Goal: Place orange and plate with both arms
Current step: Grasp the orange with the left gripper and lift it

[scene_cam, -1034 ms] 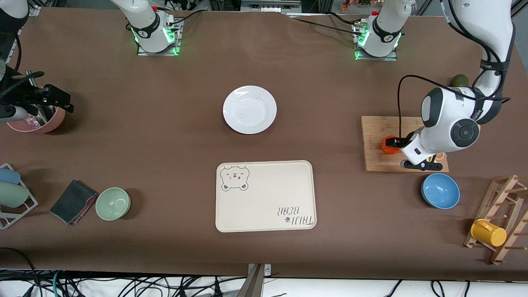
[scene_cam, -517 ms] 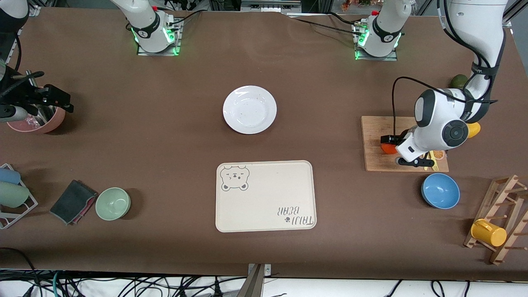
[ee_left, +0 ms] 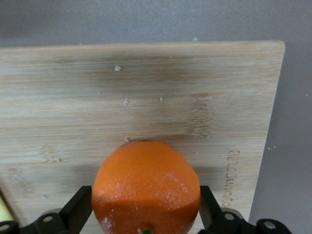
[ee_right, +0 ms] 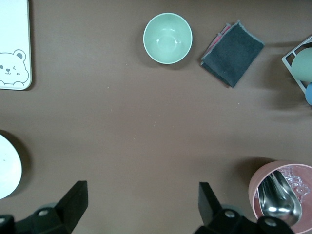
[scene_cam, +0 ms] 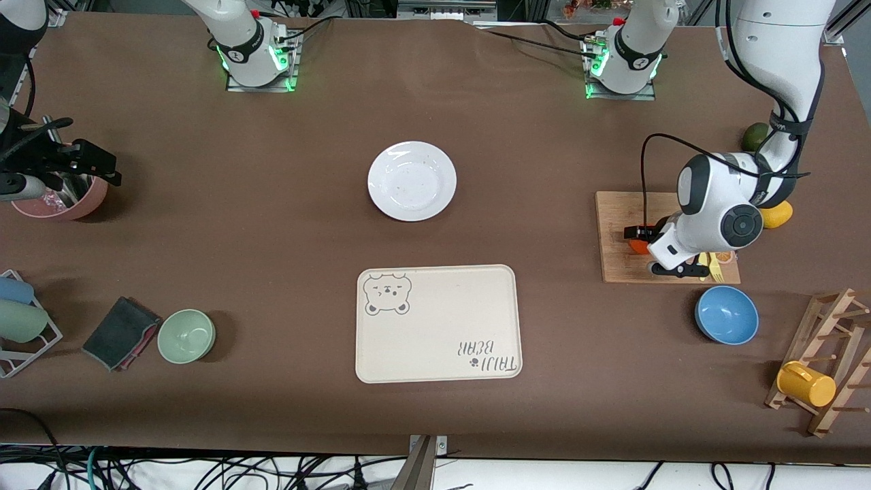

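Note:
The orange point(scene_cam: 634, 247) sits between the still open fingers of my left gripper point(scene_cam: 643, 249), on the wooden cutting board point(scene_cam: 616, 221) at the left arm's end of the table. In the left wrist view the orange point(ee_left: 146, 187) fills the gap between both black fingers point(ee_left: 78, 212), with the board point(ee_left: 146, 87) under it. The white plate point(scene_cam: 412, 181) lies empty at the table's middle, farther from the front camera than the cream bear tray point(scene_cam: 435, 327). My right gripper point(scene_cam: 107, 170) is open and empty, waiting at the right arm's end; in its wrist view point(ee_right: 141, 200) the plate's edge point(ee_right: 7, 168) shows.
A pink cup of utensils point(scene_cam: 64, 199) stands under the right gripper. A green bowl point(scene_cam: 186, 335), a dark cloth point(scene_cam: 121, 332) and a cup rack point(scene_cam: 20, 320) lie nearer the camera. A blue bowl point(scene_cam: 726, 314), lemon point(scene_cam: 777, 215), avocado point(scene_cam: 754, 136) and mug rack point(scene_cam: 806, 384) surround the board.
My left gripper has shifted a little toward the right arm's end of the board and has come down around the orange. The right arm has not moved.

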Available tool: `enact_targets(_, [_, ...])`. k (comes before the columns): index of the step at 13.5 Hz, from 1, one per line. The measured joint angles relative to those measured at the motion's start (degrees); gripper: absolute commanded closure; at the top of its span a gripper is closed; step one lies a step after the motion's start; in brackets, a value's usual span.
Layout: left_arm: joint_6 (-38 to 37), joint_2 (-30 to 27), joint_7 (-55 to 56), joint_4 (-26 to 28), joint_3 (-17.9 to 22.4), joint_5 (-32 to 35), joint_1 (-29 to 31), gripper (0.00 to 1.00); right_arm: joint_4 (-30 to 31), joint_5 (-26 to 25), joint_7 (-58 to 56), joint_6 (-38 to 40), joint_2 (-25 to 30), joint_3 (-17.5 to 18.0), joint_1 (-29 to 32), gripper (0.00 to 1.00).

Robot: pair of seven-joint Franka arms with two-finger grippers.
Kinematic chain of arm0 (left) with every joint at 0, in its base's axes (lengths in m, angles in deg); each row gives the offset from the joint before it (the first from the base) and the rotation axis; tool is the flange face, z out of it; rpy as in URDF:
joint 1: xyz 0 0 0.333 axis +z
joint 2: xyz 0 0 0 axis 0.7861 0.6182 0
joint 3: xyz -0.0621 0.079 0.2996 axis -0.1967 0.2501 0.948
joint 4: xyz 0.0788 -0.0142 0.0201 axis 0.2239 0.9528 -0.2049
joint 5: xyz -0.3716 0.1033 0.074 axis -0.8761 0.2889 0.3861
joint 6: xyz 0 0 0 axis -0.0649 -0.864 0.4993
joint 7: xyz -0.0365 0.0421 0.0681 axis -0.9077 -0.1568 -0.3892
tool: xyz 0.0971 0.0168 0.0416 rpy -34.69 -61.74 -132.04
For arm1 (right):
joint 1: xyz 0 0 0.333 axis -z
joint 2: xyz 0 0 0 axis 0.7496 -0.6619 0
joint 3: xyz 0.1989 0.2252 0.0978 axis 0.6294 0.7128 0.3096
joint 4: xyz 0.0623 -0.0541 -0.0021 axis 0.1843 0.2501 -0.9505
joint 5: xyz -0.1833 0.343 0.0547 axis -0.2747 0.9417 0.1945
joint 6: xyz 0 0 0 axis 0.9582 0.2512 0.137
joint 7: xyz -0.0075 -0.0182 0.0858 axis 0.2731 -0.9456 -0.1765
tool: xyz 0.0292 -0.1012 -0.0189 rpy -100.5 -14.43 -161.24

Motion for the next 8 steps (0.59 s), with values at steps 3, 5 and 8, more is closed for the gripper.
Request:
enact_targets(3, [0.0, -0.04, 0.06, -0.36, -0.05, -0.17, 0.0, 1.0, 0.0, 0.0, 0.0, 0.0, 0.0, 0.0, 0.0, 0.0])
enact_targets(5, [-0.27, -0.09, 1.11, -1.07, -0.73, -0.24, -0.14, 1.0, 0.0, 0.0, 0.0, 0.0, 0.0, 0.0, 0.0, 0.0])
enact_targets(8, [-1.07, -1.04, 7.43, -2.66, -6.47, -0.34, -0.51, 1.0, 0.0, 0.0, 0.0, 0.0, 0.0, 0.0, 0.0, 0.0])
